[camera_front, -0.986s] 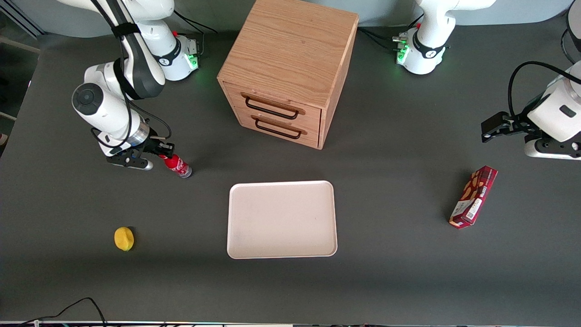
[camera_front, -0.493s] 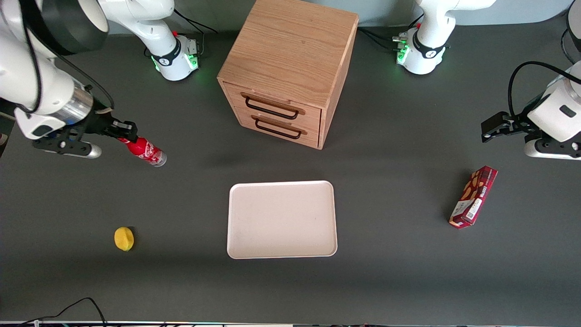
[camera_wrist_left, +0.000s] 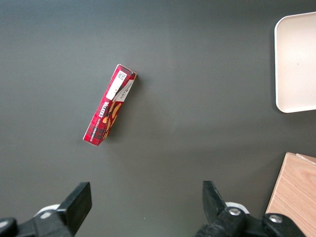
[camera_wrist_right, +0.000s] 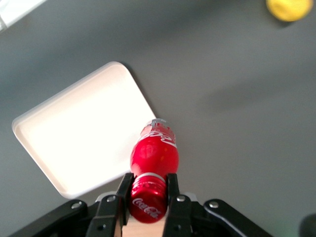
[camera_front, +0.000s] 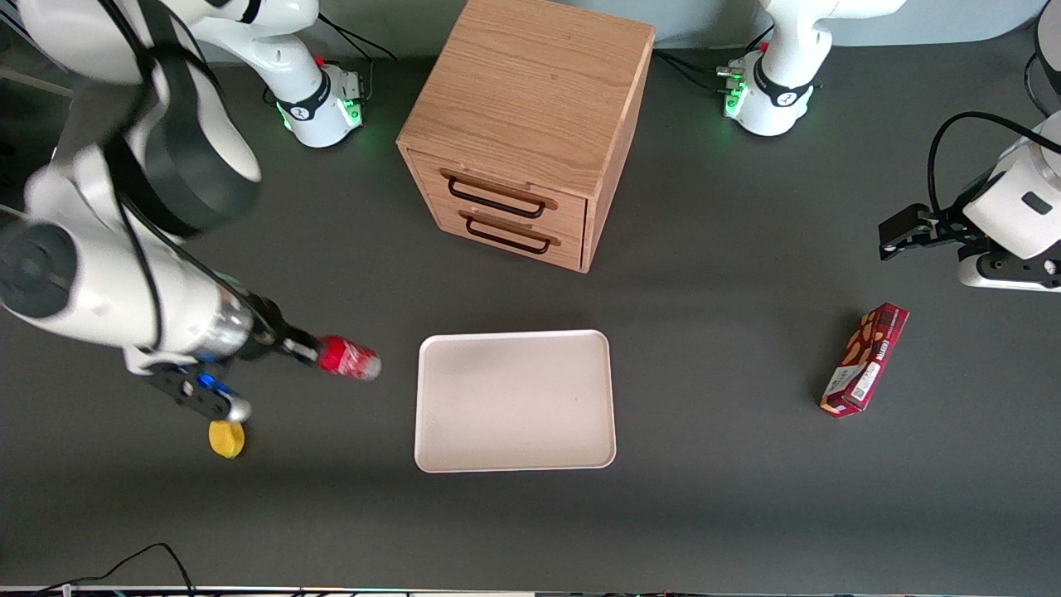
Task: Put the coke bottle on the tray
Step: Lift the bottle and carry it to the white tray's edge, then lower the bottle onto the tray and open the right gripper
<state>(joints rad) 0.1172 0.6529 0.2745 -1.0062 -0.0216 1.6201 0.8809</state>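
My right gripper (camera_front: 308,352) is shut on the red cap of the coke bottle (camera_front: 348,359) and holds it in the air, tilted, its clear base pointing toward the tray (camera_front: 514,401). The bottle hangs beside the tray's edge on the working arm's side, not over it. In the right wrist view the fingers (camera_wrist_right: 124,190) clamp the cap of the bottle (camera_wrist_right: 154,155), with the cream-white tray (camera_wrist_right: 79,133) on the table below and beside it. The tray's rim also shows in the left wrist view (camera_wrist_left: 296,64).
A wooden two-drawer cabinet (camera_front: 530,124) stands farther from the front camera than the tray. A yellow lemon (camera_front: 225,439) lies under the working arm's wrist, also seen in the right wrist view (camera_wrist_right: 289,9). A dark red snack box (camera_front: 864,358) lies toward the parked arm's end.
The right arm has lifted the coke bottle off the table and carried it nearer to the front camera and toward the tray. The grip on the cap has held.
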